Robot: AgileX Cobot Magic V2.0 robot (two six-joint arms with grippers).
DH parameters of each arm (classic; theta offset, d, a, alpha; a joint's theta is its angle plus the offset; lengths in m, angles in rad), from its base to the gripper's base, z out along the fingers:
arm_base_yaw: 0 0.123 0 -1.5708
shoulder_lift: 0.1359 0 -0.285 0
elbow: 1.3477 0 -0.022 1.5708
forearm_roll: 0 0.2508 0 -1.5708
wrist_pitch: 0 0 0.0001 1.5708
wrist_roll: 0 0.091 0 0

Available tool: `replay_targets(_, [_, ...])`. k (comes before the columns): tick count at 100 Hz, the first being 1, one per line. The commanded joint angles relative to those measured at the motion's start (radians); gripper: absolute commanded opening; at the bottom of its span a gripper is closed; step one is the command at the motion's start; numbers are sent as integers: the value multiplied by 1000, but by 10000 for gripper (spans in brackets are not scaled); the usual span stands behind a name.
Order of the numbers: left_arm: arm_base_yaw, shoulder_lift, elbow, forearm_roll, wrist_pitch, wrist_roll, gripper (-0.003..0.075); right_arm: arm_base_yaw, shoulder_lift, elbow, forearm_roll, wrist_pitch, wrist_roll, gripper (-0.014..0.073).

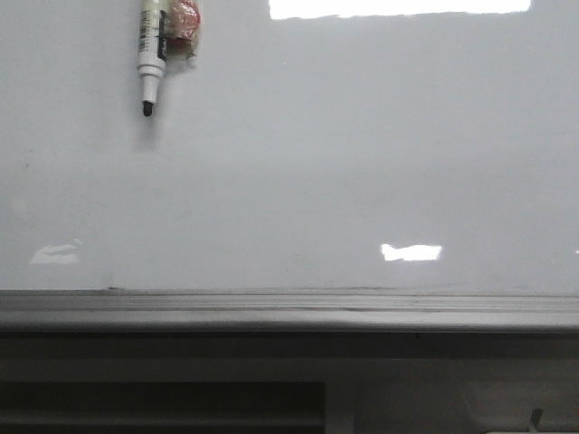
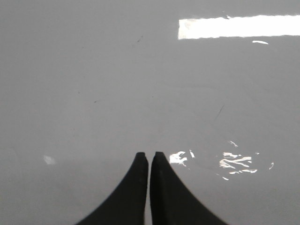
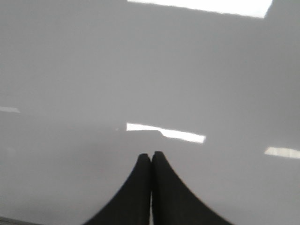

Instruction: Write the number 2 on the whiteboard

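Observation:
The whiteboard (image 1: 317, 163) fills the front view, glossy pale grey with light reflections. No number 2 shows on it in any view. A white marker (image 1: 151, 63) with a black tip pointing down hangs in front of the board at the upper left; its upper end is cut off by the frame. My left gripper (image 2: 149, 154) is shut and empty, facing the board (image 2: 117, 84). My right gripper (image 3: 150, 155) is shut and empty, facing the board (image 3: 93, 70). Neither gripper shows in the front view.
A grey metal ledge (image 1: 289, 307) runs along the board's lower edge. A reddish wad of tape (image 1: 184, 32) sits beside the marker's body. Faint small marks (image 2: 219, 111) dot the board in the left wrist view.

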Motion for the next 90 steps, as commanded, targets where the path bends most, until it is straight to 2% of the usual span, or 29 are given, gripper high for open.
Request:
replay_targets(1, [0, -26, 14, -7, -76, -12, -20, -5, -14, 25, -9, -81, 3, -55])
replay_targets(69, [0, -26, 14, -7, -76, -12, -20, -5, -14, 25, -8, -94, 3, -55])
replay_targets(74, [0, -26, 14, -7, -78, -12, -20, -5, -14, 25, 10, -106, 3, -55])
replay_targets(82, [0, -26, 14, -33, -84, -12, -20, -5, -14, 25, 108, -112, 3, -55])
replay_targets(90, [0, -26, 14, -143, -94, -12, -20, -5, -14, 25, 236, -117, 3, -55])
